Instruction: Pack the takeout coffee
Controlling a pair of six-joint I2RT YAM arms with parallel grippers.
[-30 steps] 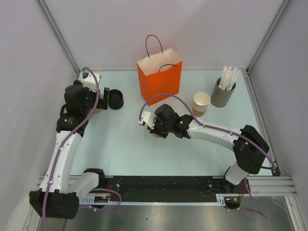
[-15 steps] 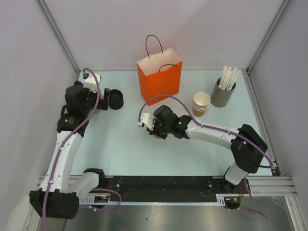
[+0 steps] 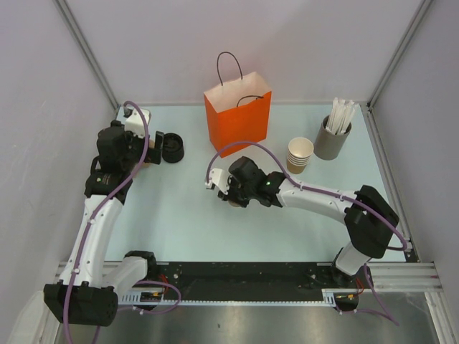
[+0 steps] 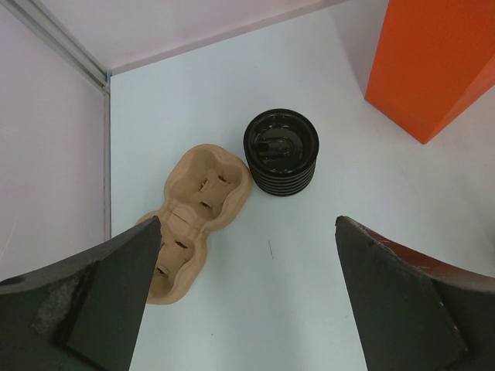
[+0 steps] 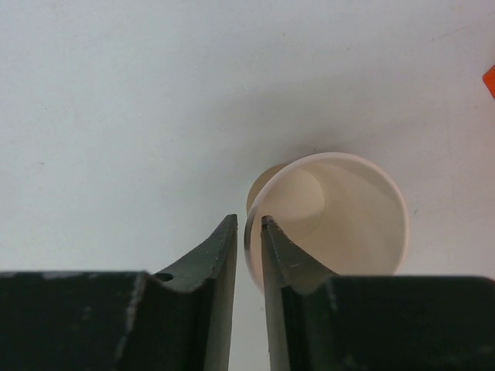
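Note:
The takeout coffee cup (image 5: 340,209), tan outside and pale inside, stands upright on the table with no lid on it. My right gripper (image 5: 247,220) straddles its near rim, one finger inside and one outside, the jaws a narrow slit apart with a thin gap at the rim. In the top view the right gripper (image 3: 228,190) covers nearly all of the cup (image 3: 233,203). A ribbed stack of black lids (image 4: 281,151) stands at the back left. Just in front of the lids (image 3: 172,148), my left gripper (image 4: 247,232) hangs wide open and holds nothing.
An orange paper bag (image 3: 238,118) with dark handles stands open at the back centre. A stack of tan cups (image 3: 300,154) and a grey cylinder of white sticks (image 3: 333,136) stand at the back right. A tan pulp cup carrier (image 4: 193,216) lies beside the lids.
The right gripper's jaws have parted slightly around the cup's rim, and that arm has edged a little to the left. The left arm has not moved.

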